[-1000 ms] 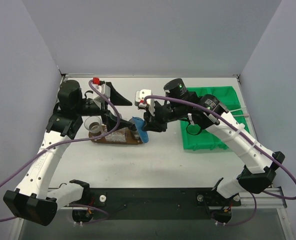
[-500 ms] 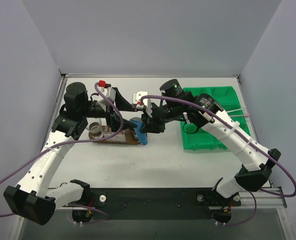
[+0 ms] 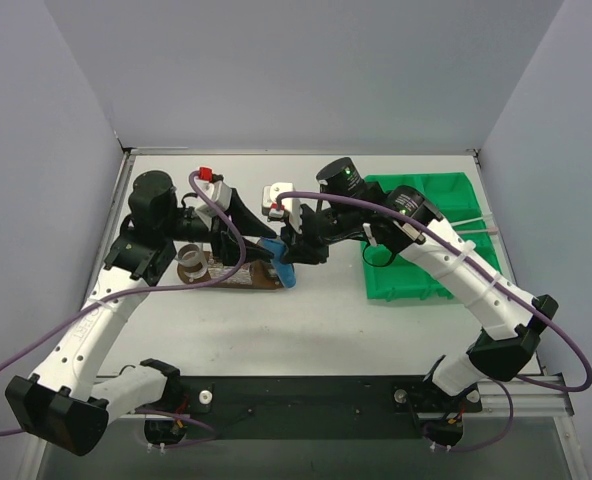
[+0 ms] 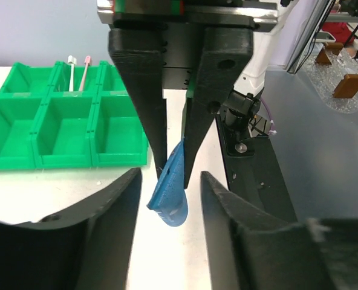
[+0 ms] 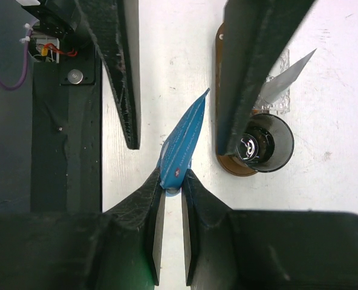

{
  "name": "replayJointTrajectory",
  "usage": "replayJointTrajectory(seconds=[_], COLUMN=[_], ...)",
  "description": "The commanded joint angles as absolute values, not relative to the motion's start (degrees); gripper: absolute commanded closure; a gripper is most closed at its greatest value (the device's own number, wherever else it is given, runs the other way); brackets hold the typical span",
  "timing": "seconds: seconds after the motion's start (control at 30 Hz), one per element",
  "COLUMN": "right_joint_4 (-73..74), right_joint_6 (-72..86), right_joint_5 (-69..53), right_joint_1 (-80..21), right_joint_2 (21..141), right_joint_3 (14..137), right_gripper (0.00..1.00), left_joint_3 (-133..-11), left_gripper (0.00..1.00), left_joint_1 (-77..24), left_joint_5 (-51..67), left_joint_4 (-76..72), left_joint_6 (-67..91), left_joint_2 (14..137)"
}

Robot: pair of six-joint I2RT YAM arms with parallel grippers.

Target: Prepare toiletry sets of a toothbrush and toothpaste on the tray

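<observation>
Toothpaste [image 5: 182, 145]: a blue tube with some white print, tilted in the air over the white table, just off the end of the tray.
Cap: I can't make it out from here; the flat end points away from the fingers that hold the tube.
Right gripper [image 5: 172, 183]: pinched narrow on one end of the toothpaste, a finger pressed to each side.
Left gripper [image 4: 170, 175]: jaws partly apart, one finger on each side of the tube's free end, a gap showing on both sides.
Tray [image 3: 248, 281]: dark brown board lying flat under the left gripper, with a clear cup [image 5: 260, 142] standing on it.
Toothbrush [image 4: 85, 71]: thin pale sticks lying in the middle right compartment of the green bin [image 4: 64, 130], well apart from the tube.
</observation>
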State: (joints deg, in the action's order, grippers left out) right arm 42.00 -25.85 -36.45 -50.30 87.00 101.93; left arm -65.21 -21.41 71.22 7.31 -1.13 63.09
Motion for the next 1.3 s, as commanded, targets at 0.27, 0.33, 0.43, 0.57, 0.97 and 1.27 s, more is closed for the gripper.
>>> replayJointTrajectory(seconds=[0.27,0.33,0.43,0.57,0.97,1.27], right_joint_4=[41.4,41.4,41.3,41.3,41.4,40.3], right_joint_6=[-26.5,-26.5,-26.5,-26.6,-26.5,-26.5], right_joint_5=[-36.7,-36.7,-36.6,-36.3,-32.3,-26.7], right_joint_1=[-50.6,-50.6,-50.6,-50.6,-50.6,-50.5], right_joint_2=[86.5,86.4,86.4,86.3,85.4,83.1], right_joint_3=[105.2,105.0,105.0,105.1,103.3,100.4], right_gripper=[1.0,1.0,1.0,1.0,0.72,0.49], left_joint_3=[-64.4,-64.6,-64.9,-65.0,-65.9,-68.8], left_gripper=[0.55,0.56,0.65,0.84,1.0,1.0], left_joint_1=[-22.1,-22.2,-22.7,-22.9,-22.9,-20.6], left_joint_5=[73.0,73.0,72.9,72.7,68.4,59.6], left_joint_4=[6.4,6.5,6.4,6.4,10.0,17.4], left_joint_6=[-1.8,-1.9,-1.8,-1.7,-4.0,-9.6], left_joint_2=[61.8,62.1,62.5,62.7,61.7,60.0])
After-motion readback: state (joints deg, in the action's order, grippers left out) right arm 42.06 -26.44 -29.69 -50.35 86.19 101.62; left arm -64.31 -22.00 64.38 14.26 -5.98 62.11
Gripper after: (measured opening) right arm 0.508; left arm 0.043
